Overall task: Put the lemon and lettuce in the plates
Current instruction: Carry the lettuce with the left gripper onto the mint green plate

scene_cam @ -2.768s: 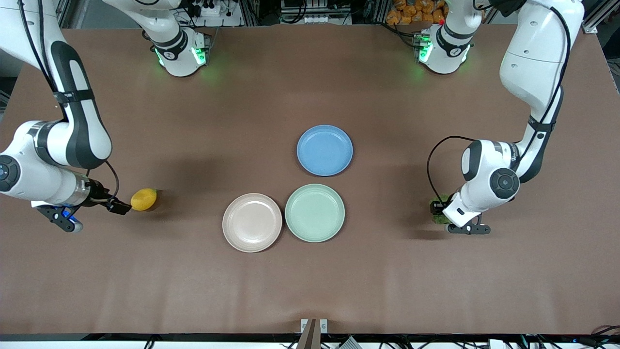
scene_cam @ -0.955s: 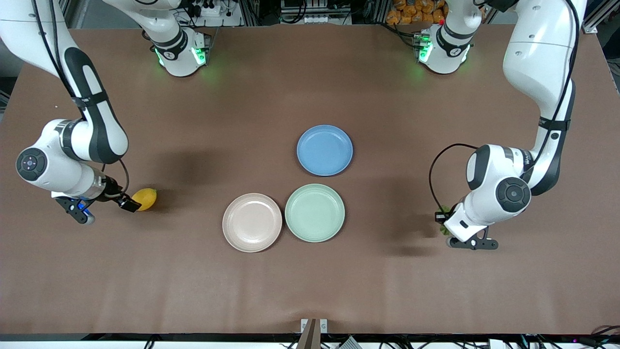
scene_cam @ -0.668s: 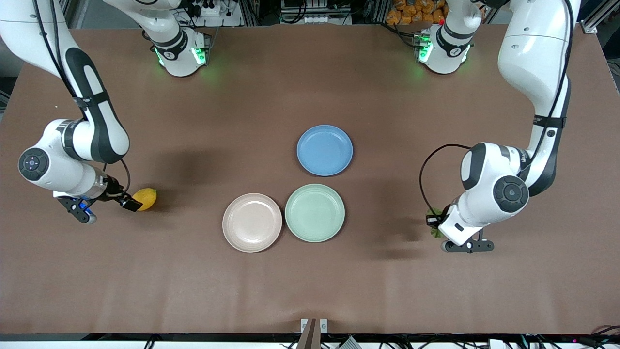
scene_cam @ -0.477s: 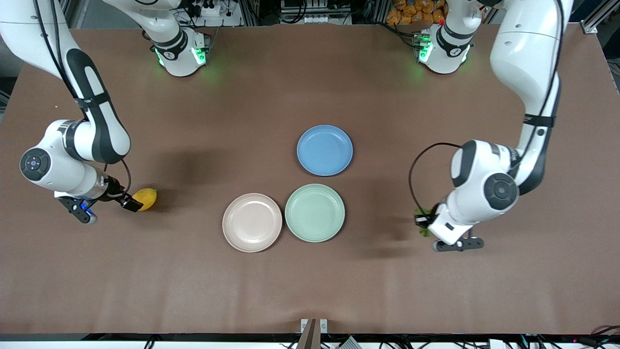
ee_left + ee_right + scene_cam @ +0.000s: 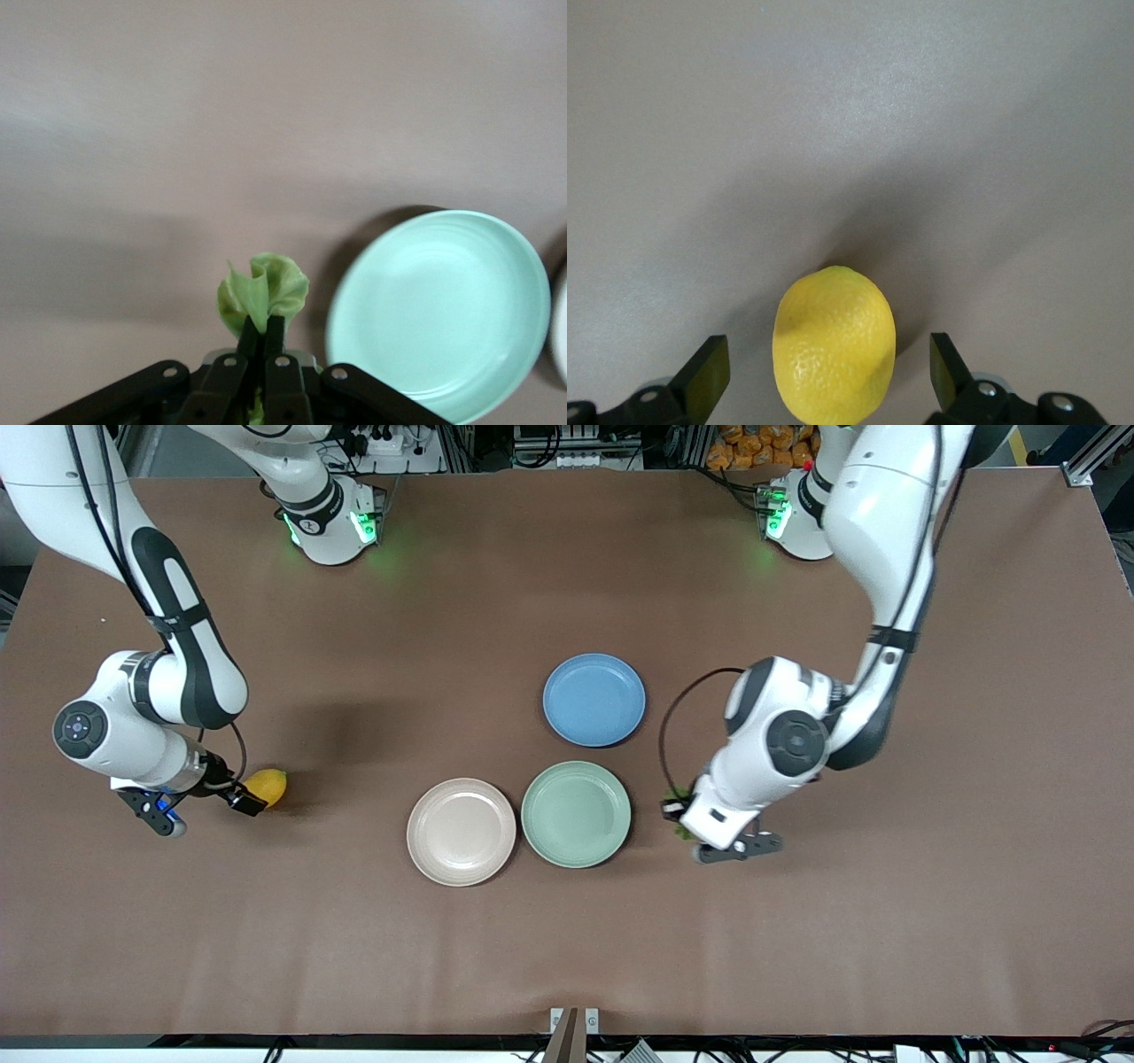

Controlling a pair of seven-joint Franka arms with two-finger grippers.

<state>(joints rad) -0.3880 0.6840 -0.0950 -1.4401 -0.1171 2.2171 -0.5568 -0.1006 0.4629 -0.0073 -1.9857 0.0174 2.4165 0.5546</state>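
Since the earlier front pictures, the left arm has swung in from its end of the table, carrying the lettuce (image 5: 678,815) toward the middle; the right arm has barely shifted. The left gripper (image 5: 262,341) pinches the crumpled green leaf between closed fingers, above the bare table (image 5: 567,957) just beside the mint plate (image 5: 576,814). The plate lies a short way from the gripper, toward the right arm's end, so the next move is probably a brief carry over its rim. The left forearm slants down from a raised elbow. The beige-pink plate (image 5: 461,832) touches the mint one; a blue plate (image 5: 594,700) sits farther from the front camera. The right gripper (image 5: 828,372) is low, fingers spread wide on either side of the lemon (image 5: 833,345), which rests on the table with its long axis pointing away from the wrist.
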